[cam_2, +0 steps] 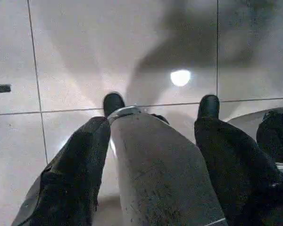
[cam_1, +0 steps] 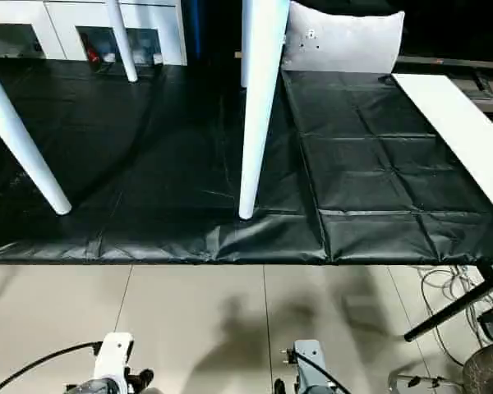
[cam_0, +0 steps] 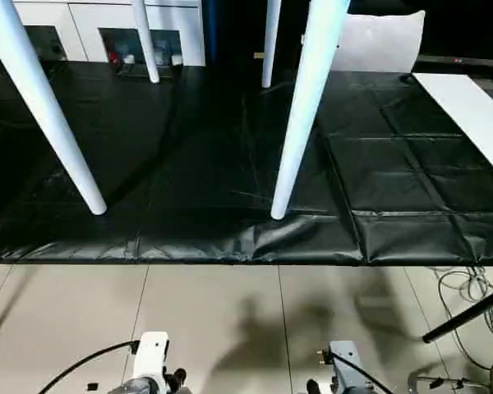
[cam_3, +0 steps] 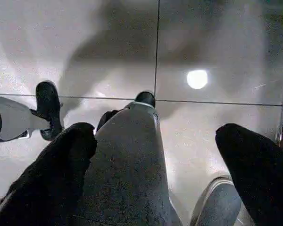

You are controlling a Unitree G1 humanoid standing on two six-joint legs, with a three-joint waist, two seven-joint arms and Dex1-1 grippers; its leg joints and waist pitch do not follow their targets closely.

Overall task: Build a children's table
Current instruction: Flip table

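Left eye view: the table stands upright on the black-covered surface (cam_0: 189, 164). Four white tapered legs come down from the picture's top: near left leg (cam_0: 45, 107), near right leg (cam_0: 304, 107), far left leg (cam_0: 145, 41), far right leg (cam_0: 269, 45). The two near feet rest close to the surface's front edge, well apart, with bare black cover between them and to the right. A white board (cam_0: 468, 115) lies along the right edge. Below the surface edge is tiled floor (cam_0: 230, 320), where cables (cam_0: 464, 287) lie at the right.

Right eye view: the same scene; a grey cushion (cam_1: 345, 41) sits at the back.

Left wrist view: the left gripper (cam_2: 155, 141) hangs released over the floor, its black fingers (cam_2: 70, 174) apart and holding nothing.

Right wrist view: the right gripper (cam_3: 170, 165) is spread wide over the floor, empty.
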